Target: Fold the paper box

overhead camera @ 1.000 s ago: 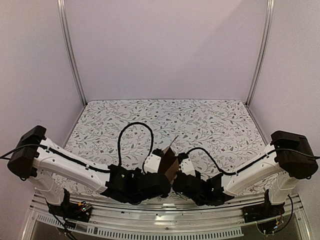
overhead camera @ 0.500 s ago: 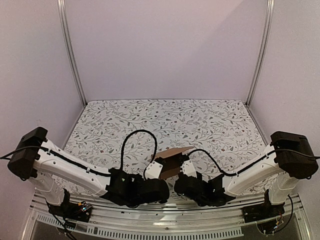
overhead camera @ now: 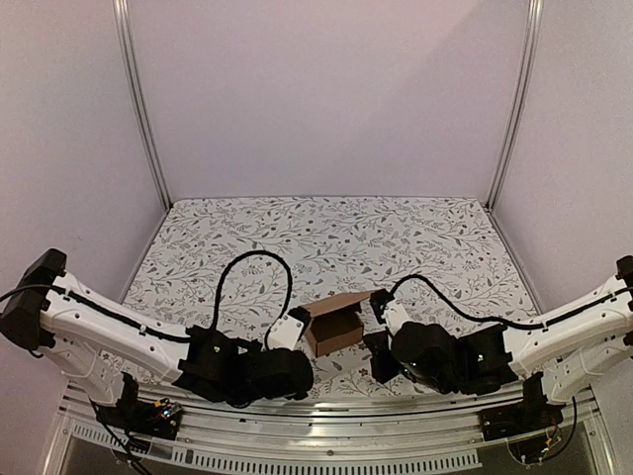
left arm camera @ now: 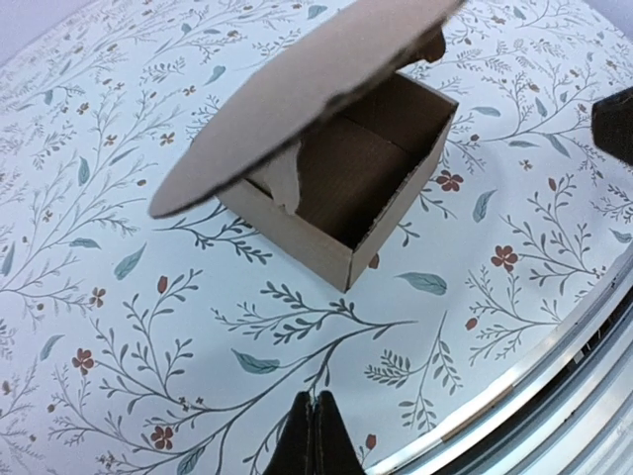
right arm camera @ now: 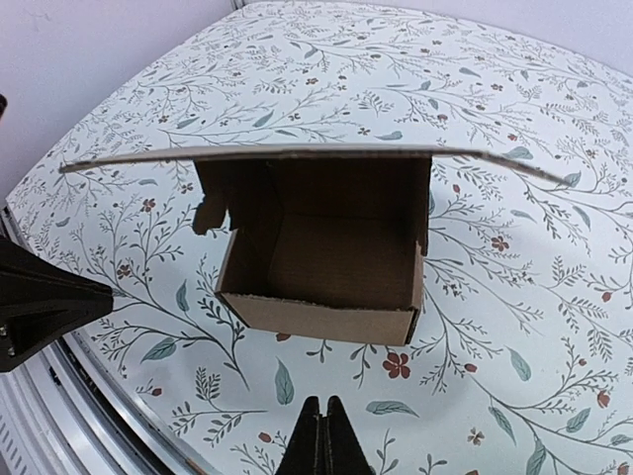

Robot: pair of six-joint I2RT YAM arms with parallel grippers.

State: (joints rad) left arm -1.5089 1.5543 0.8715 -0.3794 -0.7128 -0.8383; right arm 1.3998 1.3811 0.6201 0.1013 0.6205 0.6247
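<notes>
Overhead view: paper box (overhead camera: 333,327) stands on the bench (overhead camera: 415,237) near its front edge, between the left arm (overhead camera: 119,327) and the right arm (overhead camera: 564,332); neither touches it.

Left wrist view: walls are erected; the lid flap (left arm camera: 297,89) is raised and tilted over the open cavity. Left jaws are together, empty, apart from the box.

Right wrist view: the cavity faces the camera. Right jaws are together, holding nothing.

Judgement: the body is formed; closing and tucking the lid is left.
</notes>
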